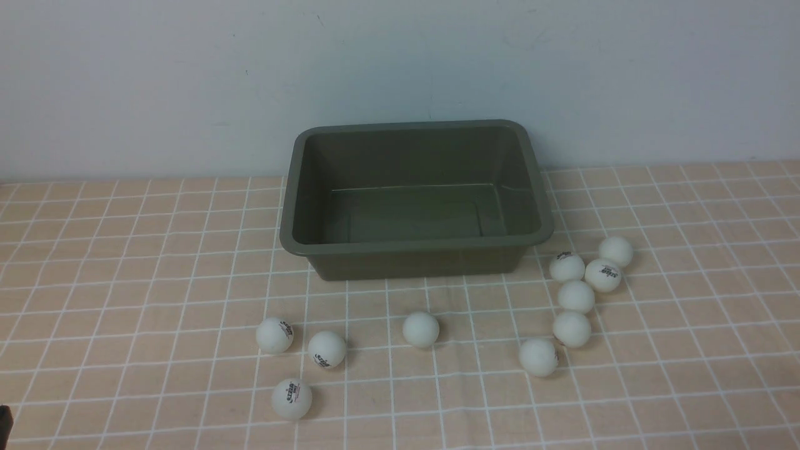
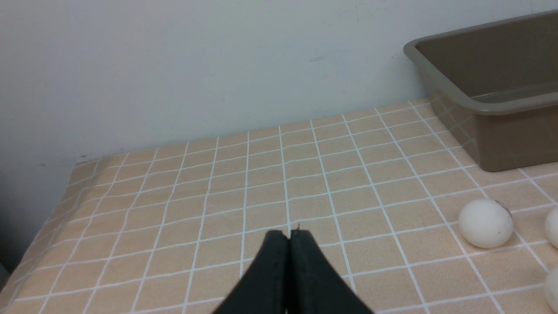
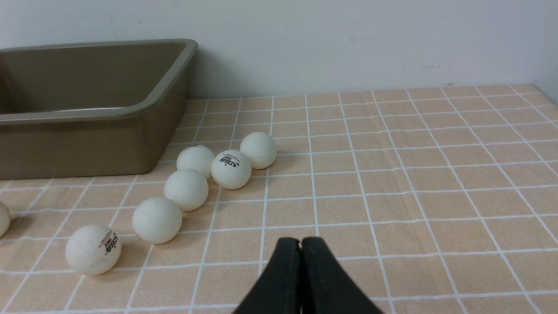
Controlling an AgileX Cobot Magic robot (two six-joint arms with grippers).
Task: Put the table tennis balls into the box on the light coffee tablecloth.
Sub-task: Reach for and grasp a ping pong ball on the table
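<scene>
The dark olive-green box [image 1: 415, 250] stands empty at the back middle of the light coffee tablecloth [image 1: 125, 281]. White table tennis balls lie in front of it: three at the left [image 1: 327, 349], one in the middle [image 1: 420, 329], several in a cluster at the right [image 1: 575, 296]. In the left wrist view my left gripper [image 2: 289, 237] is shut and empty above the cloth, left of a ball [image 2: 485, 223] and the box [image 2: 492, 109]. In the right wrist view my right gripper [image 3: 300, 244] is shut and empty, right of the cluster [image 3: 186, 189] and the box [image 3: 87, 113].
A pale wall runs behind the table. The cloth's left edge drops off in the left wrist view [image 2: 39, 218]. A small dark part shows at the front view's lower left corner [image 1: 5, 425].
</scene>
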